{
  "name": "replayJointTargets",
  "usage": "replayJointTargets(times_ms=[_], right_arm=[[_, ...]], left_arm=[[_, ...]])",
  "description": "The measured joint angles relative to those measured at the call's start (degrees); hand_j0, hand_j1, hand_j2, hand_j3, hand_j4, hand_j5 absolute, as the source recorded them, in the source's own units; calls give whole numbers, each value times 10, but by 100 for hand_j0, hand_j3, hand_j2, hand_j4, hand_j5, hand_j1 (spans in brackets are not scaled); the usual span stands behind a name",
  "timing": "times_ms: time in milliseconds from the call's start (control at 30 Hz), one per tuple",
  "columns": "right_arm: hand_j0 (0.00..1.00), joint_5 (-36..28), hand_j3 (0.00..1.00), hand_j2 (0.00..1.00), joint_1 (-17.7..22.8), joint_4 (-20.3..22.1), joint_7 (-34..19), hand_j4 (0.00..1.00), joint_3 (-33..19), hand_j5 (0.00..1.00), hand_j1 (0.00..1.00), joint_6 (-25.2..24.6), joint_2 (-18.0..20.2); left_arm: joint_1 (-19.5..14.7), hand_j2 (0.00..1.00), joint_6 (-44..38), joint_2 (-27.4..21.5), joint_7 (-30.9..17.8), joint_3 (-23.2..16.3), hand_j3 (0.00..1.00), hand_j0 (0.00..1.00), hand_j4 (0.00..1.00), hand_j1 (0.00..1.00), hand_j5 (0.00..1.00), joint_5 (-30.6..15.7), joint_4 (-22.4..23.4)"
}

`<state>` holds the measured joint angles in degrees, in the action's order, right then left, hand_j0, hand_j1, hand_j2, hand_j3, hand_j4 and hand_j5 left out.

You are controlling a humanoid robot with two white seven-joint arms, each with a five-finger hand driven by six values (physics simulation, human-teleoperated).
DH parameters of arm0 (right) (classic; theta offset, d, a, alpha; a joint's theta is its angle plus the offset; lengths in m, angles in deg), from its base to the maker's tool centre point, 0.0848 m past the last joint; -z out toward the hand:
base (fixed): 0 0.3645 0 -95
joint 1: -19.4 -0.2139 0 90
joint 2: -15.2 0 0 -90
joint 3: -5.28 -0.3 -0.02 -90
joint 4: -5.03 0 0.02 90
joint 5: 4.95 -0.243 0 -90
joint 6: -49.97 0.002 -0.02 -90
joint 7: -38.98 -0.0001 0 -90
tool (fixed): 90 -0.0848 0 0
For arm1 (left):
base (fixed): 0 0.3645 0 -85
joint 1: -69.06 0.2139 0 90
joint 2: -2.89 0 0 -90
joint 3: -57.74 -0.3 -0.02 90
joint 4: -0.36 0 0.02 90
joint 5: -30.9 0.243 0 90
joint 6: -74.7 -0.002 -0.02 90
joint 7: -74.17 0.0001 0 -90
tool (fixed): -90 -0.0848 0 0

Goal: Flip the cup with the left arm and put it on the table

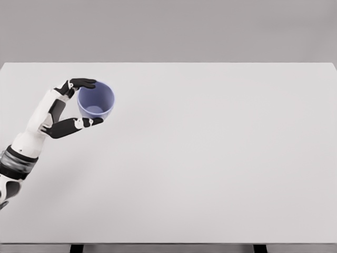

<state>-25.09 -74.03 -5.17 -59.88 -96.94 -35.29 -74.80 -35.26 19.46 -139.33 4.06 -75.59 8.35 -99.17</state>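
Note:
A light blue cup (96, 99) is at the left of the white table (210, 158), its mouth facing up toward the camera so I see its inside bottom. My left hand (87, 103) is shut on the cup: the upper fingers (82, 83) curl over the far side of the rim, and the thumb (87, 123) presses the near side. The white left arm comes in from the lower left edge. I cannot tell whether the cup rests on the table or hangs just above it.
The table's far edge runs across the top at about a quarter of the picture's height, and its front edge lies near the bottom. Dark table legs (76, 248) show below the front edge.

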Motion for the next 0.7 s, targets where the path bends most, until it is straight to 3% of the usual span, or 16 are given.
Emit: replayJointTargets(times_ms=[367,700], right_arm=[[100,0,100,100,0,0,0,100,0,100,100,0,0],[100,0,100,100,0,0,0,100,0,100,100,0,0]], left_arm=[[22,60,-7,0,4,-11,60,60,60,60,60,-118,3],[19,60,-77,3,7,-3,60,60,60,60,60,-184,12]])
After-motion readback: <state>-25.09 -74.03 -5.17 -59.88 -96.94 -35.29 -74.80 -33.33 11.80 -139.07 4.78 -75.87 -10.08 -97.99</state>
